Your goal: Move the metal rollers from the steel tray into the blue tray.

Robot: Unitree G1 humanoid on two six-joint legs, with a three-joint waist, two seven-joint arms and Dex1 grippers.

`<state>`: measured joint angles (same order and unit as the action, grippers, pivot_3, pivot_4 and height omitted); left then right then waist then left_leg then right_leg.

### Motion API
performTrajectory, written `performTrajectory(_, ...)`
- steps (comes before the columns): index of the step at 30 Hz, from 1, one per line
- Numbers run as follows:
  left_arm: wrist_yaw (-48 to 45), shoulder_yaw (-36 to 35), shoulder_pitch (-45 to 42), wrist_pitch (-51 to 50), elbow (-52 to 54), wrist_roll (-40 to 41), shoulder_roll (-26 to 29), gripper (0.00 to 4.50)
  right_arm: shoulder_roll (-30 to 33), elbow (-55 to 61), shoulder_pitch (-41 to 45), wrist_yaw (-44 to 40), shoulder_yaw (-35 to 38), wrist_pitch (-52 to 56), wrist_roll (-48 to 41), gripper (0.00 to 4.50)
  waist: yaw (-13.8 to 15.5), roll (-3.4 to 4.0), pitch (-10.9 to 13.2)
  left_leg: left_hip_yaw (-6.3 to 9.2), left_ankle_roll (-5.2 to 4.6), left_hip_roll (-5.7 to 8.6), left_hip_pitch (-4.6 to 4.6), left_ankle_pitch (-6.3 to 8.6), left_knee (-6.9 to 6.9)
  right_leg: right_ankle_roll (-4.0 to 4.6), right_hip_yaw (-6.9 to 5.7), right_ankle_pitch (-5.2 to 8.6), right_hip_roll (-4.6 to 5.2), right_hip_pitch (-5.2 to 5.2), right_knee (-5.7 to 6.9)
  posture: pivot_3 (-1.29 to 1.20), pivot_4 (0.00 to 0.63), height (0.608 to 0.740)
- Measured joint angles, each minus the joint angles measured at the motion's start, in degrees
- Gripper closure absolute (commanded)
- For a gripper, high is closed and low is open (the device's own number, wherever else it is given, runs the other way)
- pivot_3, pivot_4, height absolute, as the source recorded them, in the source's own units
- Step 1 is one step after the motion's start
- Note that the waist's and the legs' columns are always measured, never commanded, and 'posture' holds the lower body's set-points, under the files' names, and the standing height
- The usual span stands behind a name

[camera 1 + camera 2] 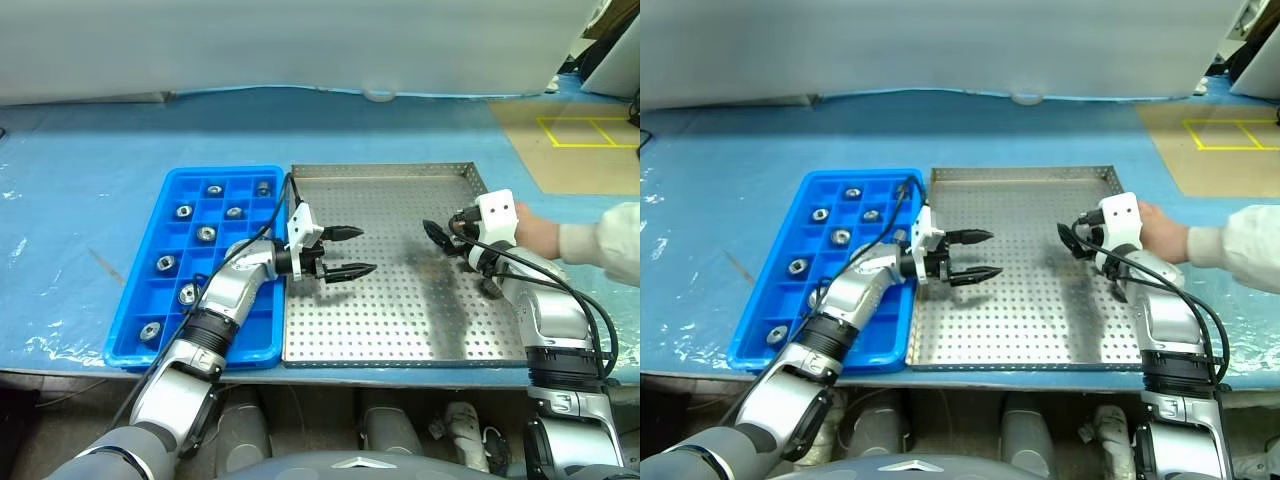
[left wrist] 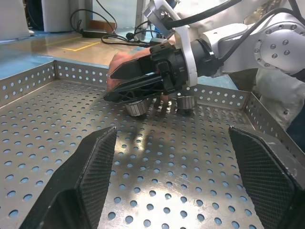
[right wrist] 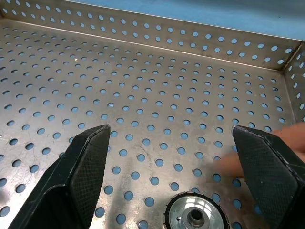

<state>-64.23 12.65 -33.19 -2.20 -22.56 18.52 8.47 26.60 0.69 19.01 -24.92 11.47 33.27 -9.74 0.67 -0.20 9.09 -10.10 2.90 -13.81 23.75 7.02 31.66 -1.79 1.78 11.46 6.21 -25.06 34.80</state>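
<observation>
the steel tray (image 1: 400, 320) lies on a worktop covered in blue sheeting (image 1: 90, 200), with the blue tray (image 1: 160, 300) touching its left rim. the left end effector (image 1: 348, 252) hangs over the left part of the steel tray, pointing level toward the right, its two black fingers spread apart with nothing between them. the right end effector (image 1: 436, 236) sits over the right part of the same tray, fingers also spread wide and empty. in the right wrist view a metal roller (image 3: 195, 213) stands on the perforated floor between those fingers, touching neither, its dark centre hole facing up. the left wrist view shows two metal rollers (image 2: 136, 108) standing just beside each other on the tray floor under the right end effector. a person's hand (image 1: 535, 235), in a white sleeve (image 1: 605, 240), reaches in from the right edge and rests just behind the right end effector, near the tray's right rim. several more rollers (image 1: 206, 234) already lie in the blue tray, one to a compartment, scattered from its far end to its near left corner.
</observation>
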Motion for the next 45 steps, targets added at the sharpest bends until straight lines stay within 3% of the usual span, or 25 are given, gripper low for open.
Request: performTrajectory(45,0.5,-0.1,1.6,0.5,0.7,-1.8,1.1,0.52,0.9,-2.3,1.2,-1.8,-2.4,-0.5,-0.4,0.18,0.0,0.00,0.0,-0.03,-0.04,-0.02,0.01,0.03,-0.02,0.00,-0.01,0.00,0.01,-0.02,-0.07,-0.28,0.150,0.740)
